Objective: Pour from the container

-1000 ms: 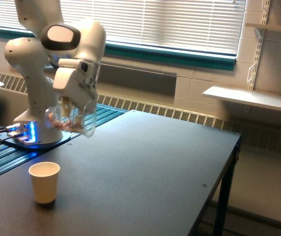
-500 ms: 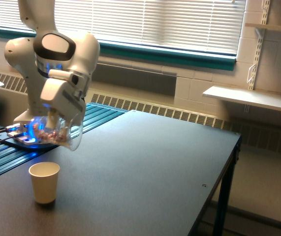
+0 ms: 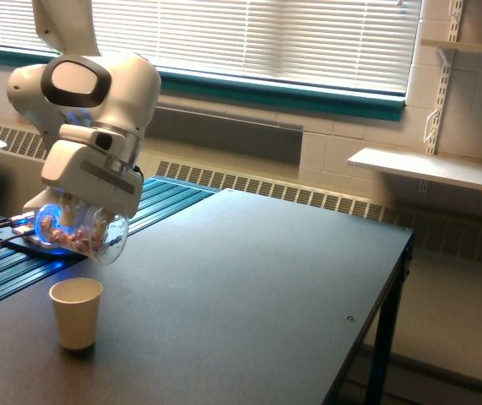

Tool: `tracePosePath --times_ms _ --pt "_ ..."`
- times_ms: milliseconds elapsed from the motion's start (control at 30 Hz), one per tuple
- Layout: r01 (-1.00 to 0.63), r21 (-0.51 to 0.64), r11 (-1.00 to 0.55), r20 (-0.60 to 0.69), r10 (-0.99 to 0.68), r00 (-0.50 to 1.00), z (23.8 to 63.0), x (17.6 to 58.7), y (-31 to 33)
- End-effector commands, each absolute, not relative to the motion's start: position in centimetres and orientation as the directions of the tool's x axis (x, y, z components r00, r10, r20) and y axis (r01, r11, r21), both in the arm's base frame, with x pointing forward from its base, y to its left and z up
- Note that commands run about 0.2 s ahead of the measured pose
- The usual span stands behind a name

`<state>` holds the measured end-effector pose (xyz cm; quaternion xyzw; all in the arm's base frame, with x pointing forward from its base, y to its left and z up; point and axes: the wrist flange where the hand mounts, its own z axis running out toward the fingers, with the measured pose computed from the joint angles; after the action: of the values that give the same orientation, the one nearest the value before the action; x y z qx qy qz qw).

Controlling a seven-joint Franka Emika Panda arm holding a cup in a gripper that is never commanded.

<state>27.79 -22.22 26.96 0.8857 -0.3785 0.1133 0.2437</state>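
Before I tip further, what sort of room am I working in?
Probably a lab or classroom. A dark table stands by a blinded window, with painted block walls and a wall shelf. The gripper holds the clear cup above a paper cup.

wide bare stretch of dark table toward the exterior view's right. only a paper cup standing near the left front, open air above its rim, with the tilted container in the gripper hanging just over that gap.
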Motion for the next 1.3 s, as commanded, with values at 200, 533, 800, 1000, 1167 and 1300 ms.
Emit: tracePosePath --times_ms 200,533,800,1000,1167,1300 --pt "-0.724 0.388 -0.570 0.310 -0.659 0.685 26.0 24.3 -22.8" --pt "-0.757 0.360 -0.545 0.248 -0.727 0.640 26.3 23.6 -22.4" --pt "-0.772 0.345 -0.535 0.221 -0.753 0.620 27.4 24.4 -22.4" --pt "-0.782 0.355 -0.512 0.165 -0.789 0.591 27.4 23.9 -23.0" --pt "-0.771 0.360 -0.526 0.118 -0.794 0.597 26.8 23.8 -22.9" --pt "-0.769 0.367 -0.523 0.081 -0.806 0.587 26.8 24.1 -23.2"
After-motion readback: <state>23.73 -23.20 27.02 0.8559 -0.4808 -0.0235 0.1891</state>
